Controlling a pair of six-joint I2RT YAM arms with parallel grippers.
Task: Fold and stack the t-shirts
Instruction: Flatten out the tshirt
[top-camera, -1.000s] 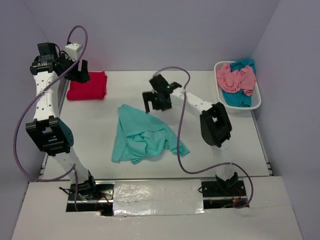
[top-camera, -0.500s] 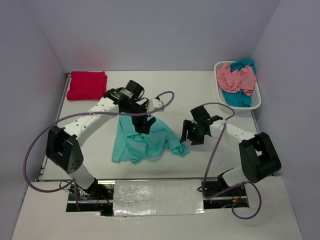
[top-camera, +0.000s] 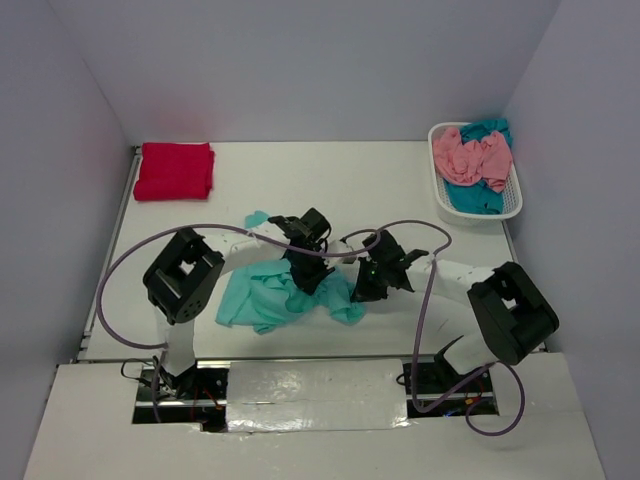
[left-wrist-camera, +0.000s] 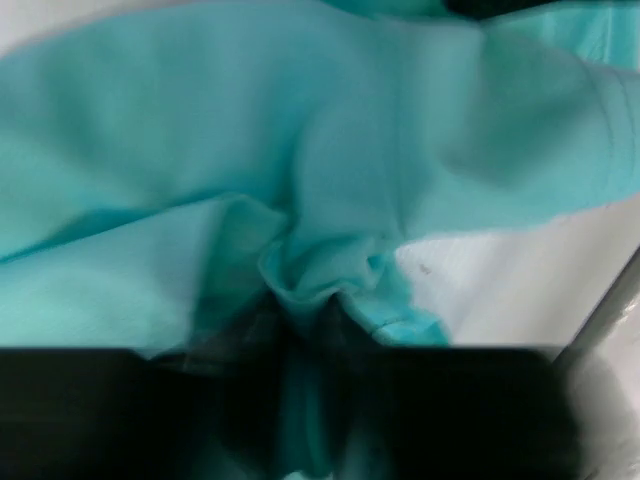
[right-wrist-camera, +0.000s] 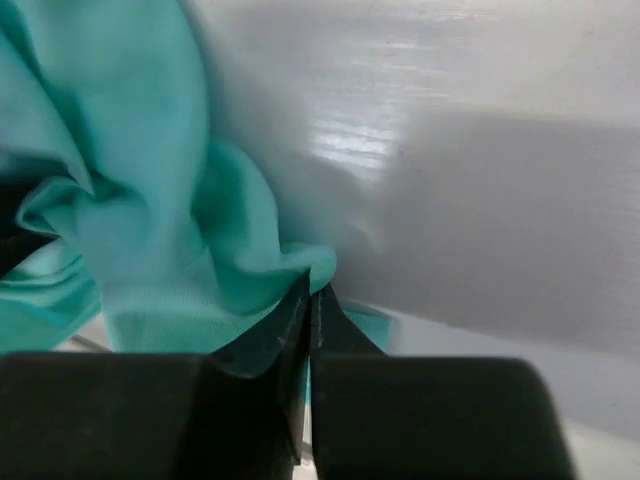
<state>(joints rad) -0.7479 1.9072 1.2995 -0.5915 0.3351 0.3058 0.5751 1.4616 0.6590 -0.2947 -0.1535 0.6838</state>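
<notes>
Grasp on mint-teal shirt, crumpled near-centre of table. Right gripper pinched shut on hem corner; left gripper narrowed onto bunched fold. Advice: lift together, draw apart evenly, spread flat. Half-second earlier: right jaws wide beside shirt, left poised above it.

Top: high up, looking down, far back.
Wrists: tight in, each looking just ahead of its fingers.
Shared: the mint-teal shirt.
</notes>
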